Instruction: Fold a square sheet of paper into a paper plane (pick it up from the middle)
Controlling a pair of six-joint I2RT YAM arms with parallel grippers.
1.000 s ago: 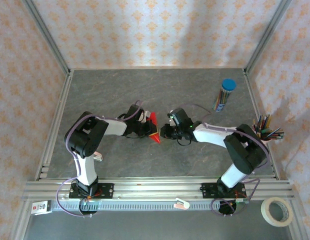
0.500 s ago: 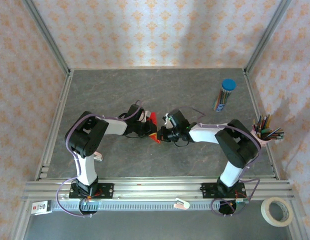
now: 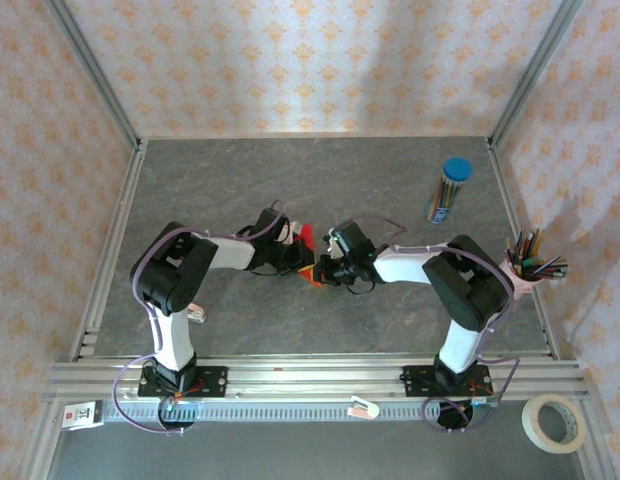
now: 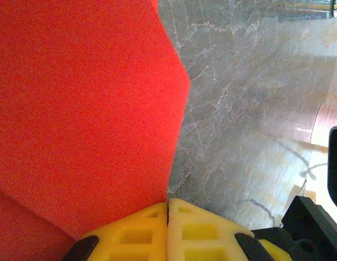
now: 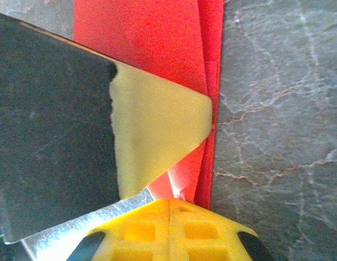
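Red paper [image 3: 308, 241]: folded into overlapping layers, with creases running along one long edge in the right wrist view. Located near the middle of the grey marbled desk [image 3: 290, 180], between the two arms. Resting on the surface or lifted off it: cannot tell.

Left claw [image 3: 298, 258]: clenched, yellow pads [image 4: 141, 231] pressed flat together, grasping the red paper at its edge.

Right claw [image 3: 326, 268]: clenched likewise, pads [image 5: 201, 231] meeting in a tight seam, grasping a lower corner of the same paper from the opposite side. Tips of both claws just beside each other, almost touching.

Blue-capped tube of coloured pencils [image 3: 448, 190]: upright, far right of desk, well apart from the paper.

Cup of loose pencils [image 3: 530, 266]: right desk edge.

Roll of tape [image 3: 555, 422]: off the desk, near right corner.
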